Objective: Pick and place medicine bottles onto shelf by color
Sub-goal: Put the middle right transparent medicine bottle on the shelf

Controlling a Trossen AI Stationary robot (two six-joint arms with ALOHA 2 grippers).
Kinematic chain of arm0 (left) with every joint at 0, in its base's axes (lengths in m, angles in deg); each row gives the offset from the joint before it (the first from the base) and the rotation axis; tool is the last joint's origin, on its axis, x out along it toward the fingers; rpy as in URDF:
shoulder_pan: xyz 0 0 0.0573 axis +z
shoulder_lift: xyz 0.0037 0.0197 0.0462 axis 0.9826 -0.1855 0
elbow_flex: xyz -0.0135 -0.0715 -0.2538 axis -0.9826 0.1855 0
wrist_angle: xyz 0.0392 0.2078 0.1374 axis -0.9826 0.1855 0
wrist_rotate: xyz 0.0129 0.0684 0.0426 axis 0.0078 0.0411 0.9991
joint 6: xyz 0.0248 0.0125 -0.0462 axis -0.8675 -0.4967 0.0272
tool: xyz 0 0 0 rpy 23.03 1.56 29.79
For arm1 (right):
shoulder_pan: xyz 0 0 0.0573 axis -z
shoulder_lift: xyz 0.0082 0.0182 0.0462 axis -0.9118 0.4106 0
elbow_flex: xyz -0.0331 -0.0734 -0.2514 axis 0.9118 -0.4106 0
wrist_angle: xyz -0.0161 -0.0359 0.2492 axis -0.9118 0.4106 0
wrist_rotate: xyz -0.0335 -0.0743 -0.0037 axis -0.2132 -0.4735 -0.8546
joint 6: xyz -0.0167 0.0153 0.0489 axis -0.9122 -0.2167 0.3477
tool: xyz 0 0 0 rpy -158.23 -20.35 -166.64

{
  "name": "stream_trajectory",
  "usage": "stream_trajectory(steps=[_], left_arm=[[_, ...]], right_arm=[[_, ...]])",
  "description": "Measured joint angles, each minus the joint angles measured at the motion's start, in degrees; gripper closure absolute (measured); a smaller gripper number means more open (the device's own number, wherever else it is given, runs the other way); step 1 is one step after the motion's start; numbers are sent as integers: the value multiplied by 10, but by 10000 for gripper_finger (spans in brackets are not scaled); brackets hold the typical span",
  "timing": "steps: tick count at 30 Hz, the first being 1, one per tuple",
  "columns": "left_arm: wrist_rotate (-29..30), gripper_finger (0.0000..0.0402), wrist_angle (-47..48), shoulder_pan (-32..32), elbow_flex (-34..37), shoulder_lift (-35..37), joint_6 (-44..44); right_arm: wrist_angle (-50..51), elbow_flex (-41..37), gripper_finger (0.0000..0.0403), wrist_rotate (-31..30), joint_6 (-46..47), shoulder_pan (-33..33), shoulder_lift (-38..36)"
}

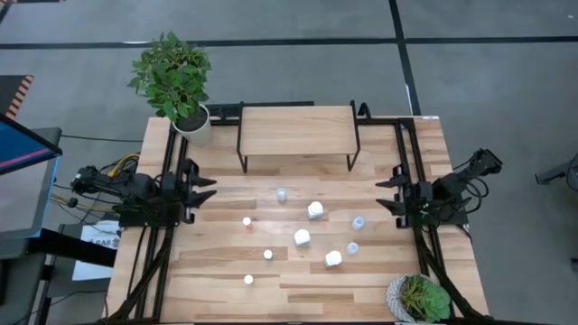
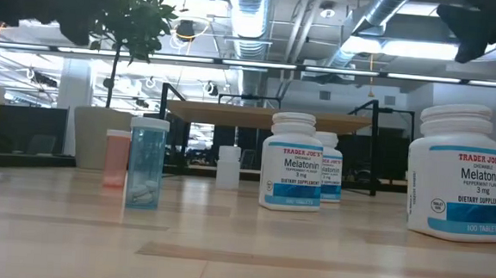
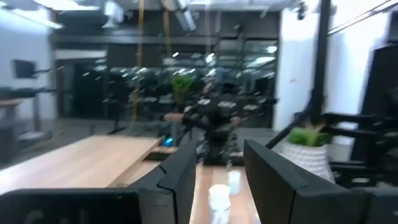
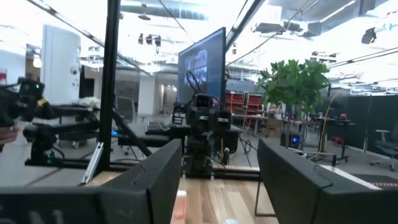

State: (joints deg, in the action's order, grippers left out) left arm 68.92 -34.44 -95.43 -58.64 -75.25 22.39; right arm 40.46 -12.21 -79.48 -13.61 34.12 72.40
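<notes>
The shelf (image 1: 296, 131), a light wood top on black legs, stands at the table's far middle and carries nothing. Several medicine bottles stand upright on the table in front of it. Among them are chunky white ones (image 1: 302, 237) (image 2: 291, 163), pale blue ones (image 1: 358, 221) (image 2: 146, 162) and small white ones (image 1: 268, 255). One small bottle looks reddish (image 2: 116, 158). My left gripper (image 1: 209, 193) is open and empty at the table's left side, pointing toward the bottles (image 3: 219, 199). My right gripper (image 1: 384, 196) is open and empty at the right side.
A potted plant (image 1: 176, 77) stands at the far left corner, beside the shelf. Another plant (image 1: 418, 298) stands at the near right corner. Black frame rails (image 1: 411, 153) run along both sides of the table. Bare wood lies between the shelf's legs and the bottles.
</notes>
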Motion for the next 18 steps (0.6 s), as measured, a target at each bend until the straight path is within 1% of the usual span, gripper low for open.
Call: stream_trajectory(steps=[3, 5, 7, 10, 12, 15, 18], left_arm=[[-29, 280, -8, 0, 0, 0, 0], [-30, 280, -9, 0, 0, 0, -1], [7, 280, -9, 0, 0, 0, -3], [96, 280, -9, 0, 0, 0, -7], [140, 280, -7, 0, 0, 0, -39], [160, 280, -8, 0, 0, 0, -87], [145, 280, -13, 0, -1, 0, -100]], right_arm=[[-15, 0, 168, 2, 0, 0, 0], [-12, 0, 171, 2, 0, 0, 0], [-10, 0, 172, 2, 1, 0, 0], [-10, 0, 174, 2, 2, 0, 0], [-11, 0, 174, 2, 2, 0, 0], [-10, 0, 174, 2, 10, 0, 0], [-10, 0, 176, 2, 33, 0, 0]])
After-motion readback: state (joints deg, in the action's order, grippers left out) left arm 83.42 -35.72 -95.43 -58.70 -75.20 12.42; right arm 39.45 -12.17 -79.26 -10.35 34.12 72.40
